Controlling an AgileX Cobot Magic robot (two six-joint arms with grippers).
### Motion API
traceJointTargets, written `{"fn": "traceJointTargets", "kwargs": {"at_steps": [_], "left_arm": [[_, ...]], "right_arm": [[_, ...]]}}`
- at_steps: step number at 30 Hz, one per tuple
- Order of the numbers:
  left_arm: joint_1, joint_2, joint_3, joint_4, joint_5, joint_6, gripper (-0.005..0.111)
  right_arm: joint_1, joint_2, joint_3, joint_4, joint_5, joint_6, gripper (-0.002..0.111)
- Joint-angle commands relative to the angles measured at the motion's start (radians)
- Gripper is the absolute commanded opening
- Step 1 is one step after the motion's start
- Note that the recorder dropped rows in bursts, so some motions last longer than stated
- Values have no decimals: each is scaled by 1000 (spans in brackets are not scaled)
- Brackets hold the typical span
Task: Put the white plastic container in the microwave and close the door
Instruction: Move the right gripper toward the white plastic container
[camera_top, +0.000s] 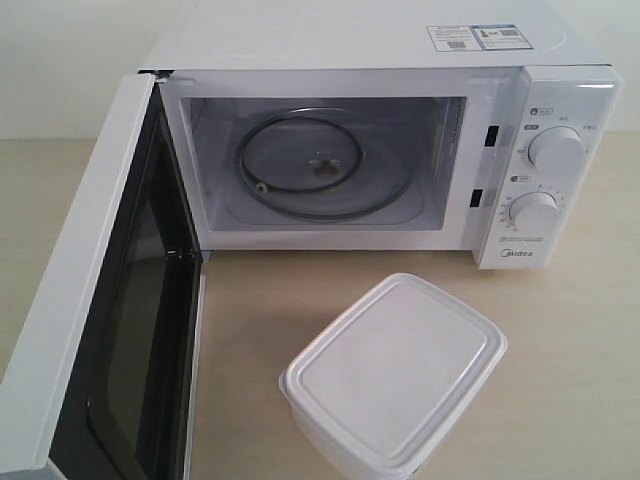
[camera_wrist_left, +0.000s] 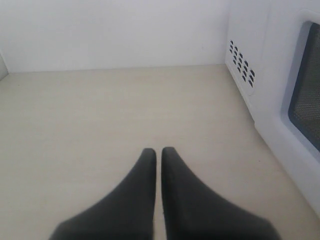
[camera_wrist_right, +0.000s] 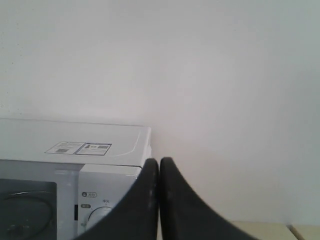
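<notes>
Two closed claws (camera_wrist_left: 158, 150) (camera_wrist_right: 159, 161), neither touching container (camera_top: 395, 375)

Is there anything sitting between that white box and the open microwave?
No. In the exterior view, only bare tabletop separates the white plastic container from the microwave's open front; nothing stands on that stretch.

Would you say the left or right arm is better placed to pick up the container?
Right, probably. The container sits right of centre, and the open door stands between it and the left gripper. The right gripper looks unobstructed.
</notes>
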Motion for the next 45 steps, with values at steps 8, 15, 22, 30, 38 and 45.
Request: {"fn": "traceJointTargets", "kwargs": {"at_steps": [8, 15, 22, 30, 38, 45], "left_arm": [[2, -3, 4, -6, 0, -6, 4], [2, -3, 4, -6, 0, -6, 4], [2, -3, 4, -6, 0, -6, 4], [2, -3, 4, -6, 0, -6, 4], [2, -3, 4, -6, 0, -6, 4], [2, -3, 4, -6, 0, -6, 4]], "right_arm": [[-3, 23, -9, -1, -37, 60, 0], [0, 369, -9, -44, -219, 187, 0], [0, 744, -9, -529, -519, 390, 0], [0, 1014, -9, -758, -686, 401, 0], [0, 1198, -7, -1005, -795, 428, 0], [-2, 1352, -7, -1130, -777, 389, 0]]}}
